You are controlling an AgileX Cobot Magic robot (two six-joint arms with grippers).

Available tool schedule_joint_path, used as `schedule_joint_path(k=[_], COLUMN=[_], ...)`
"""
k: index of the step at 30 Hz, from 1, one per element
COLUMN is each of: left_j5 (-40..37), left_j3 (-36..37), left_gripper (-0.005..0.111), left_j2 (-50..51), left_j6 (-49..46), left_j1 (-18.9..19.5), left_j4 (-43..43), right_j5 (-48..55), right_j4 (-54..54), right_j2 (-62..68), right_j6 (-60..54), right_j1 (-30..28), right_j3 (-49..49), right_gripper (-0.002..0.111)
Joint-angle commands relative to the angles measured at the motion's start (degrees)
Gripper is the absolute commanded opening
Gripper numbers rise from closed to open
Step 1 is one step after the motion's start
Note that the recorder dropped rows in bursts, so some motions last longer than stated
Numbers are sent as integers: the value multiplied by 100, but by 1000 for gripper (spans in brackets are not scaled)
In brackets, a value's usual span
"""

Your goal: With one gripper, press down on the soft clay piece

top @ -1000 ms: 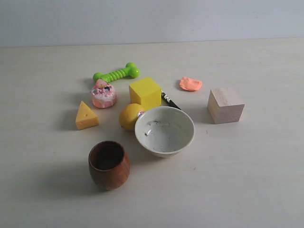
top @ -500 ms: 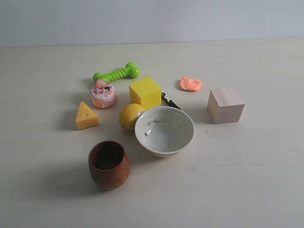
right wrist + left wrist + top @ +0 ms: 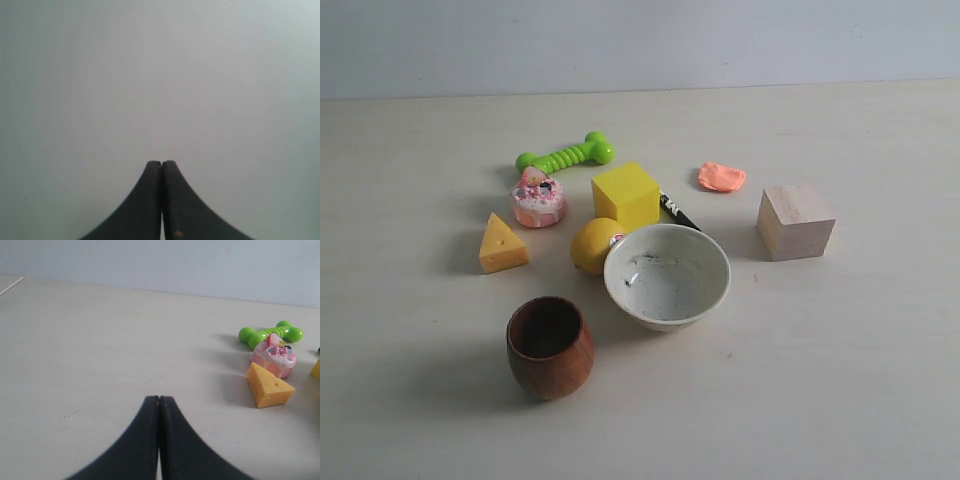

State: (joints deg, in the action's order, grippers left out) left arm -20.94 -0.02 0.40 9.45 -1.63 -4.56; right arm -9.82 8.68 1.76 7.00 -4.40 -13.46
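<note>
**A:** Where is the clay?

**B:** The small, flat, salmon-orange soft clay piece (image 3: 721,177) lies on the pale table (image 3: 840,380), toward its far side. It sits between the glossy yellow cube block (image 3: 625,194) and the pale wooden cube (image 3: 795,222) and touches neither.

**A:** And the grippers?

**B:** The black left gripper (image 3: 159,399) has its two fingers pressed together with nothing between them, over bare tabletop. Farther out from it stand the yellow-orange cheese wedge (image 3: 269,386), the pink sprinkled donut toy (image 3: 273,356) and the ribbed green bone toy (image 3: 270,333). The black right gripper (image 3: 161,163) is also closed on nothing and faces a plain pale grey surface.

**A:** What else is close by?

**B:** A speckled white ceramic bowl (image 3: 665,315) stands in front of the yellow cube, with a yellow lemon (image 3: 590,246) against its left side. A thin black stick-like object (image 3: 678,213) shows between cube and bowl. A dark brown wooden cup (image 3: 552,365) stands nearest the front.
</note>
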Motion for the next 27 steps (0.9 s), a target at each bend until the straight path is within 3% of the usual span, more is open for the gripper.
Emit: schedule_joint_path(k=[1,4,8,12,22,27], left_j5=[48,48,48,48,48,48], left_j3=[2,2,2,2,2,2], left_gripper=[0,0,0,0,0,0], left_j2=[-40,-40,-40,-40,-40,-40], left_j6=[-31,-31,-31,-31,-31,-31], left_j1=[-33,-33,-33,-33,-33,-33], left_j4=[44,44,44,44,44,44], right_j5=[1418,2381,2353,2355,4015,4670], right_j4=[-139,-139,117,388,1429,1413], right_j2=[676,1284,1910,2492,4694,5933], right_j6=[11,-352,-1473,-1613,-2634,-2761], right_j1=[-25,-25,-25,-25,-4,619], right_j3=[-966,-1730,-2464,-3154,-4846,-5570], right_gripper=[0,0,0,0,0,0])
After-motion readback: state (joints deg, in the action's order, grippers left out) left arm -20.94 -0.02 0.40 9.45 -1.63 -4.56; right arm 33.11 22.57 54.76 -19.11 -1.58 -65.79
